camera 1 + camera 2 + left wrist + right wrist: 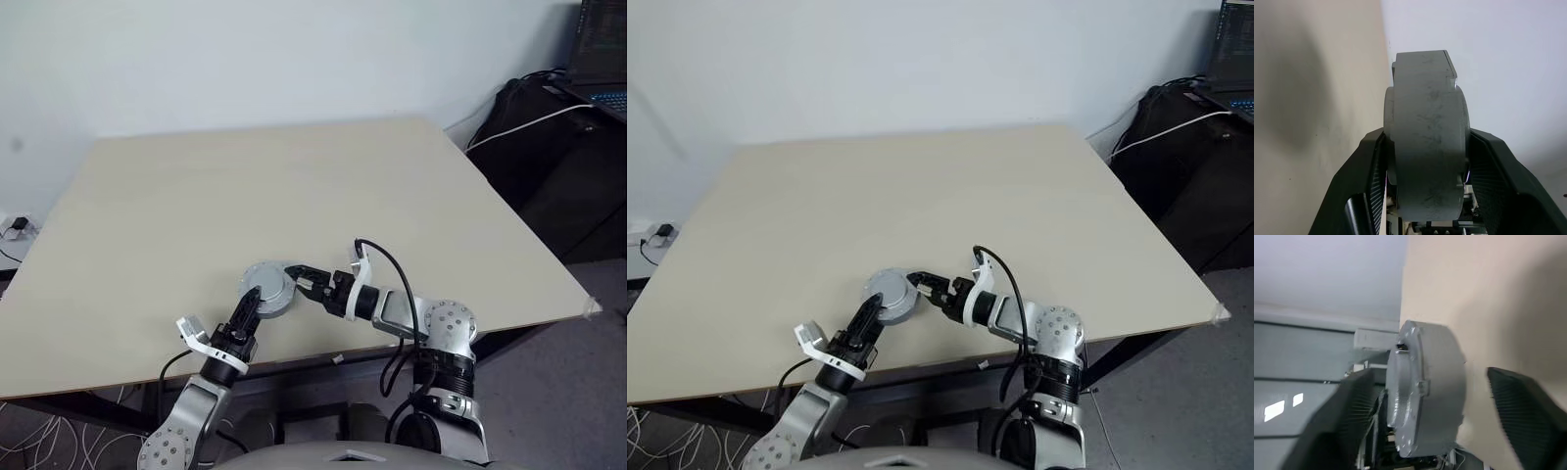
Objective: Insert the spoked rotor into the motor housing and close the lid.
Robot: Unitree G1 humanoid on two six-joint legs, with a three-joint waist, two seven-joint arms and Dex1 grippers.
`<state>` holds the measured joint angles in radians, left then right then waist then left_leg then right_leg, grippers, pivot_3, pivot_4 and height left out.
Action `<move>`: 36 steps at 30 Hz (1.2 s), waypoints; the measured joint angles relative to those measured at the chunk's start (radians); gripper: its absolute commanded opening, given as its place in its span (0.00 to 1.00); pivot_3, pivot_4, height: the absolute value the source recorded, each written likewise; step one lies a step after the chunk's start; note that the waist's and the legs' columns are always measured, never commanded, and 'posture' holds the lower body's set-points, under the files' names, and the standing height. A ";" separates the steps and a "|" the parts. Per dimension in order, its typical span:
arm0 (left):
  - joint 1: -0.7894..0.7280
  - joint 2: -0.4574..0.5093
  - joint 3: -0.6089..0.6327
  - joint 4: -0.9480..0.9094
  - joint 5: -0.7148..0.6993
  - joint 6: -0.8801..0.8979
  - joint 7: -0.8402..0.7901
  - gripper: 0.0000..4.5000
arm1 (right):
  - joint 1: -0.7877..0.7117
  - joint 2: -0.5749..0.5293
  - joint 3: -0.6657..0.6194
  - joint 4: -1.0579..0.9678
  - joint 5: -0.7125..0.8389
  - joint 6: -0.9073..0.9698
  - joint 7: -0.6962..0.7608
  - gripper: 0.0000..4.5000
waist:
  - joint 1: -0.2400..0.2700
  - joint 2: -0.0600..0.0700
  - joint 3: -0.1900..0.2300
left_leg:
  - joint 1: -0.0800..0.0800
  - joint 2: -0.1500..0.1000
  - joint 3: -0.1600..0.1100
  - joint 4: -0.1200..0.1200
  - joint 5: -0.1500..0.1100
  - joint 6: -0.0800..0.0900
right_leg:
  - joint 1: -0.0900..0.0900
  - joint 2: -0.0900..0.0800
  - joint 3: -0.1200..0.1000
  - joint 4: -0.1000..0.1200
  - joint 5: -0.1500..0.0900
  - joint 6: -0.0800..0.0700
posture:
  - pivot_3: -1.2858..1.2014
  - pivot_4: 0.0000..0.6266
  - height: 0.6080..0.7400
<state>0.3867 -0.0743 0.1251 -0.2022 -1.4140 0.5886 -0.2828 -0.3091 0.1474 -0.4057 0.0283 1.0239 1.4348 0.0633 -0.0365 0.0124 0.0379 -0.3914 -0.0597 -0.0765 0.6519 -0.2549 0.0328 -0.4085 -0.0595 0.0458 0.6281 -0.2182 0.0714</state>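
Tabletop (294,186), pale beige and the largest thing we see, spans the scene beneath a plain white wall, with a dark bag (534,127) and a white cable beside its far right corner. Above the tabletop, near its front edge, we hold the motor housing (270,290), a round grey metal body with the lid (890,291) shut over it, so that we see only smooth grey outside surfaces; the spoked rotor cannot be seen, and we cannot tell whether it sits inside. In the left wrist view the housing (1426,142) stands between two black fingers (1364,181), each pressed against a flat face: the left hand (251,309) holds the housing from the near side. The right hand (306,277) reaches in from the right, level with the housing and just beside its rim. In the right wrist view its fingers (1520,404) stand wide, one on either side of the grey body (1425,387), with a clear gap showing at the finger on the tabletop side; the hand grips nothing.
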 measured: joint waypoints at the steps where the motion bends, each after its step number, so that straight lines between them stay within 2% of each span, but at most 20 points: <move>1: 0.000 0.000 0.000 0.000 0.000 -0.003 0.000 0.47 | 0.004 -0.006 -0.001 0.000 0.000 -0.008 -0.002 1.00 | 0.000 0.000 0.000 | 0.000 0.000 0.000 0.000 0.000 0.000 | 0.000 0.000 0.000 0.000 0.000 0.000 | 0.52 0.00 1.00; 8: -0.002 -0.001 0.007 0.003 0.027 -0.061 0.025 0.46 | 0.072 -0.047 0.020 -0.055 -0.024 -0.101 0.012 1.00 | 0.001 0.000 0.000 | 0.000 0.000 0.001 0.000 0.000 0.000 | 0.000 0.000 0.000 0.000 0.000 0.000 | 0.52 0.00 1.00; 14: -0.117 0.011 0.077 0.093 0.083 -0.262 0.130 0.46 | 0.200 -0.240 0.324 -0.268 -0.184 -0.293 0.216 1.00 | 0.004 -0.002 -0.002 | 0.000 0.001 0.001 0.003 0.000 0.000 | 0.001 0.001 0.000 0.000 0.002 0.001 | 0.52 0.00 1.00; 17: -0.249 0.003 0.125 0.166 0.089 -0.342 0.166 0.46 | 0.254 -0.348 0.508 -0.307 -0.388 -0.526 0.289 1.00 | 0.016 -0.005 -0.002 | 0.000 0.000 0.001 0.008 0.001 0.001 | 0.001 0.001 -0.001 -0.001 0.002 0.007 | 0.52 0.00 1.00; 21: -0.342 -0.003 0.163 0.207 0.091 -0.395 0.192 0.46 | 0.313 -0.371 0.620 -0.304 -0.600 -0.841 0.324 1.00 | 0.020 -0.009 -0.005 | 0.002 -0.001 0.003 0.010 0.001 0.001 | 0.005 0.000 0.002 -0.001 0.004 0.009 | 0.52 0.00 1.00; 24: -0.410 -0.004 0.190 0.304 0.122 -0.425 0.232 0.46 | 0.327 -0.371 0.646 -0.283 -0.661 -0.978 0.369 1.00 | 0.024 -0.015 -0.004 | 0.012 0.000 0.002 0.009 0.000 0.000 | 0.013 0.000 0.001 -0.003 0.003 0.010 | 0.52 0.00 1.00; 26: -0.438 -0.004 0.210 0.355 0.147 -0.443 0.245 0.46 | 0.336 -0.374 0.657 -0.261 -0.676 -1.020 0.397 1.00 | 0.024 -0.019 -0.004 | 0.013 0.000 0.002 0.009 -0.002 -0.002 | 0.014 0.001 0.001 -0.002 0.003 0.010 | 0.52 0.00 1.00; 36: -0.632 -0.024 0.280 0.567 0.219 -0.436 0.246 0.46 | 0.344 -0.357 0.662 -0.224 -0.700 -1.042 0.422 1.00 | 0.043 -0.022 -0.002 | 0.013 -0.001 0.001 0.009 0.001 0.001 | 0.014 0.000 0.001 -0.002 0.004 0.008 | 0.52 0.00 1.00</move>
<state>-0.2454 -0.0983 0.4052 0.3652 -1.1948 0.1522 -0.0368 0.0353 -0.2099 0.2560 -0.1954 0.3242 0.3930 0.4850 0.0063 -0.0101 0.0357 -0.3784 -0.0606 -0.0756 0.6609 -0.2543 0.0342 -0.3948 -0.0591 0.0464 0.6257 -0.2137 0.0794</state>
